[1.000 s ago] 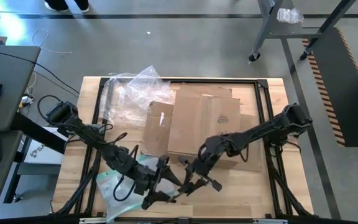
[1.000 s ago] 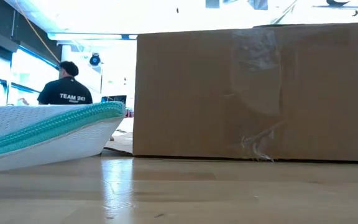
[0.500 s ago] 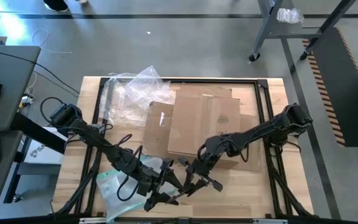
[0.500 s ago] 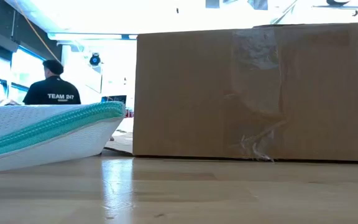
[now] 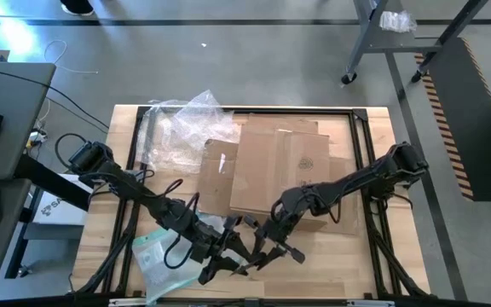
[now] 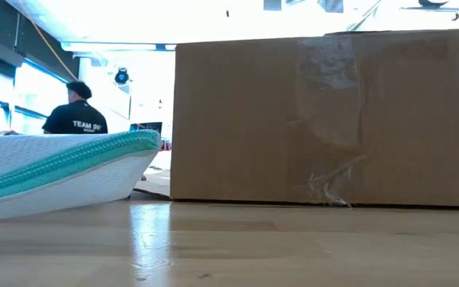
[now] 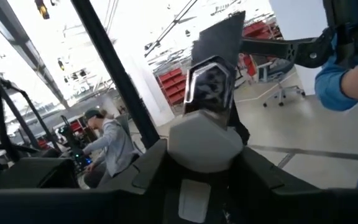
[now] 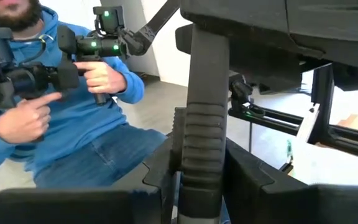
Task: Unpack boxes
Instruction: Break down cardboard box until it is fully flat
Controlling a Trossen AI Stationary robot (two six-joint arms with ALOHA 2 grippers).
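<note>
Box (image 5: pixel 280 166) sat frame center, flaps open. Left gripper (image 5: pixel 228 256) & right gripper (image 5: pixel 275 247) hovered lower center, nearly touching; finger state of both: can't tell.

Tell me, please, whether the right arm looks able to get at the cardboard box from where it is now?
Probably yes: the right gripper hovers just off the near edge of the cardboard box, and nothing shows between them. The left gripper crowds in beside it.
</note>
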